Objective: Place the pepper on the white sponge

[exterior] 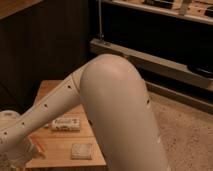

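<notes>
The white sponge (81,150), a small flat pale square pad, lies on the wooden table (60,90) near its front edge. My gripper (26,151) is at the lower left, over the table's front left part and left of the sponge. A small orange-red shape (39,145), likely the pepper, shows at the gripper's end. I cannot tell whether it is held. My white arm (115,105) fills the middle of the view and hides the table's right side.
A long white labelled bottle (65,123) lies on the table behind the sponge. A dark wall stands behind the table. A metal shelf rail (150,60) runs at the right rear above speckled floor (185,135).
</notes>
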`<state>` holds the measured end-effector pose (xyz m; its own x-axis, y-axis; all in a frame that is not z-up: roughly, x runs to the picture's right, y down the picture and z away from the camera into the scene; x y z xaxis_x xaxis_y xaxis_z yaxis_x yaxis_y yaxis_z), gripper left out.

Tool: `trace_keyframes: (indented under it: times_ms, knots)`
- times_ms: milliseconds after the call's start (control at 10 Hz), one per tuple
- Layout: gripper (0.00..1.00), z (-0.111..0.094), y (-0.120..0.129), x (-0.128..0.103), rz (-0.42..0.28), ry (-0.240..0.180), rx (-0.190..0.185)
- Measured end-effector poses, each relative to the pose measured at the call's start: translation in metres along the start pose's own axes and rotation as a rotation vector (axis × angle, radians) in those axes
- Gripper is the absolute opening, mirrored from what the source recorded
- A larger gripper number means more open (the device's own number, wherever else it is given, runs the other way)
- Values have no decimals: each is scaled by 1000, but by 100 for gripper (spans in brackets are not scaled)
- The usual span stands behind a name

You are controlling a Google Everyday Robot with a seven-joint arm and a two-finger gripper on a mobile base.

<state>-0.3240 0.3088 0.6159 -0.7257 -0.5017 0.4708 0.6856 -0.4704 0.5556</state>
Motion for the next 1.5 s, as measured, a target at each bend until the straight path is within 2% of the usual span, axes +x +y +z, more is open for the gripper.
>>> trace_keyframes:
  times_ms: [100,300,400,500,600,800,1000,1200,1500]
  knots:
    - [79,0,12,8,6,34,3]
    - [80,1,37,26,-2,102,8]
    - [80,1,52,41,-12,161,16]
    - [80,2,59,53,-25,204,25]
    - [80,3,61,60,-32,225,33]
    - [80,7,64,79,-51,232,36]
    - [80,10,59,98,-66,212,39]
    - [80,13,65,105,-68,179,41]
    - [80,15,64,113,-85,153,48]
